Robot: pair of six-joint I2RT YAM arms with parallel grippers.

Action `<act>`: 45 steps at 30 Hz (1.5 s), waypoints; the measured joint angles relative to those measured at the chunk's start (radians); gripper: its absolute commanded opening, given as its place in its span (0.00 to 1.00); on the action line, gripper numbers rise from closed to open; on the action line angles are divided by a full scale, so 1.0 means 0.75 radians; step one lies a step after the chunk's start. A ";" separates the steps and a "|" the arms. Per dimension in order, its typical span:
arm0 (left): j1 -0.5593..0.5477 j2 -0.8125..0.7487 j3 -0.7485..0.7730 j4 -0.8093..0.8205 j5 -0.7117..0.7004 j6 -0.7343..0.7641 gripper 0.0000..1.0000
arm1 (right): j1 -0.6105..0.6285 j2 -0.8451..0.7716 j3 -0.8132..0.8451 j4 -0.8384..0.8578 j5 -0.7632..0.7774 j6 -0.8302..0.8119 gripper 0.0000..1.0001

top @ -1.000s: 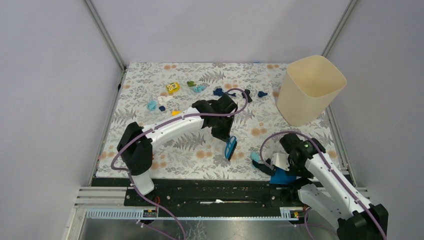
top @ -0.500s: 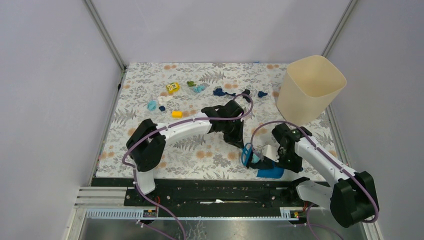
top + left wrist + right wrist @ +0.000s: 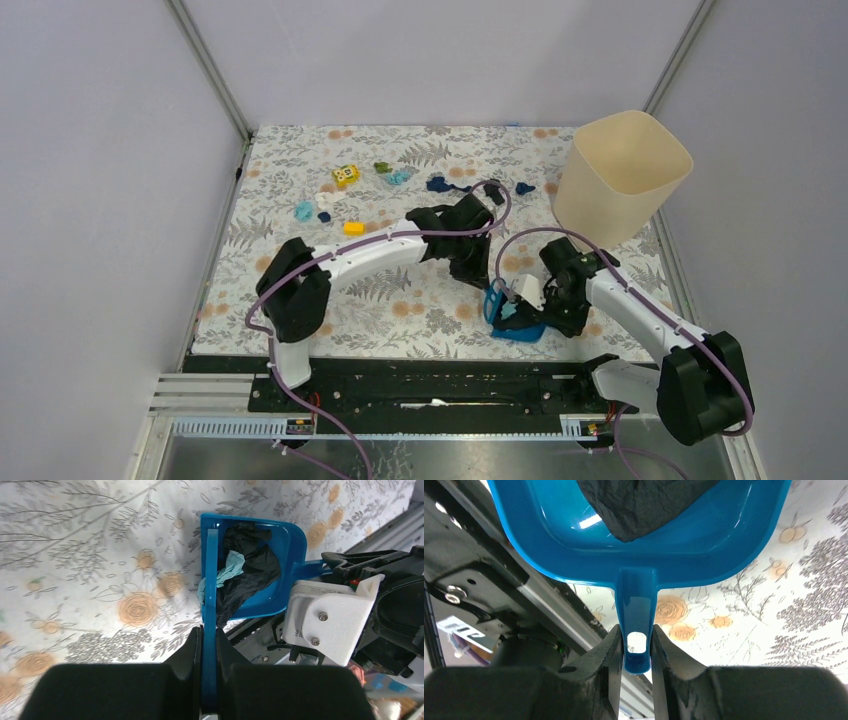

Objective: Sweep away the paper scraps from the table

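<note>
Left wrist view: my left gripper (image 3: 209, 640) clamps the blue brush (image 3: 210, 580), my right gripper (image 3: 636, 640) the dustpan (image 3: 549, 545) handle; some paper scraps (image 3: 250, 577) lie in the dustpan, other scraps (image 3: 437, 184) well beyond it on the table (image 3: 380, 300), unswept.

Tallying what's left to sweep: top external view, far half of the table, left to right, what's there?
light blue scrap → yellow marked cube → green scrap → navy scrap cluster → lone navy scrap → beige bin
</note>
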 measured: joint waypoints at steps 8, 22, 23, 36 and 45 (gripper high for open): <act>0.001 -0.141 0.083 -0.197 -0.229 0.068 0.00 | 0.001 -0.028 -0.020 0.213 -0.155 0.066 0.00; 0.076 -0.487 0.140 -0.314 -0.458 0.120 0.00 | 0.001 -0.038 -0.050 0.480 -0.267 0.172 0.00; 0.093 -0.497 0.122 -0.315 -0.479 0.126 0.00 | 0.000 -0.038 -0.048 0.473 -0.267 0.174 0.00; 0.227 -0.510 -0.269 -0.229 -0.735 0.293 0.00 | 0.001 -0.089 0.298 0.185 -0.258 0.213 0.00; 0.274 -0.608 -0.596 0.066 -0.680 0.478 0.00 | 0.000 0.012 0.597 0.007 -0.180 0.206 0.00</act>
